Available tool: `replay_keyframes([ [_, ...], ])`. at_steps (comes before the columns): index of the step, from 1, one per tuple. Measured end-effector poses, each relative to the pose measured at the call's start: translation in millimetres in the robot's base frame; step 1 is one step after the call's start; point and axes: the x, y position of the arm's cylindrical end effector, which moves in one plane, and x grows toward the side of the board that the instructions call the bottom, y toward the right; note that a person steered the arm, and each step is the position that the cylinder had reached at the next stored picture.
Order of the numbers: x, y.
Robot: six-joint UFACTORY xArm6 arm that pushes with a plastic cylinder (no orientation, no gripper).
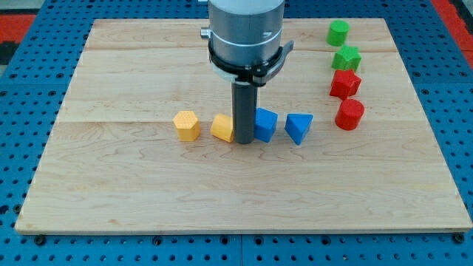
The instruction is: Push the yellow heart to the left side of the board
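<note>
A: Start with the one camera view. Where is my tip?

B: Your tip, the lower end of the straight dark rod, sits near the middle of the pale wooden board. It stands between two blocks, just beside each; whether it touches either cannot be told.

A: Which blocks?

B: At its 9 o'clock is the small yellow heart-shaped block, partly hidden by the rod, so its shape is hard to read. At its 3 o'clock is a blue block with a cube-like outline.

A: So the yellow heart is where on the board?

B: Close to the board's centre, a little toward the view's left of the rod, well apart from the board's left edge.

A: Anything else in that row?

B: Farther out at 9 o'clock from the heart lies a yellow block of rounded, roughly hexagonal form, near but apart. At 3 o'clock from the blue cube-like block is a blue triangular block, also apart.

A: And the upper right?

B: At about 2 o'clock from your tip, a column of four: a green rounded block at the top, a green star-like block below it, then a red star-like block, then a red rounded block.

A: Fingers released, clenched, or grasping?

B: There are none to report; the arm ends in the rod, under a grey cylindrical housing, grasping nothing.
</note>
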Motion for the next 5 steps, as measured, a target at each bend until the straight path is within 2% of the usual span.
replay_keyframes([
  [1,-21,-23],
  [2,-21,-92],
  [3,-24,-100],
  [4,-56,-62],
  [5,-65,-146],
])
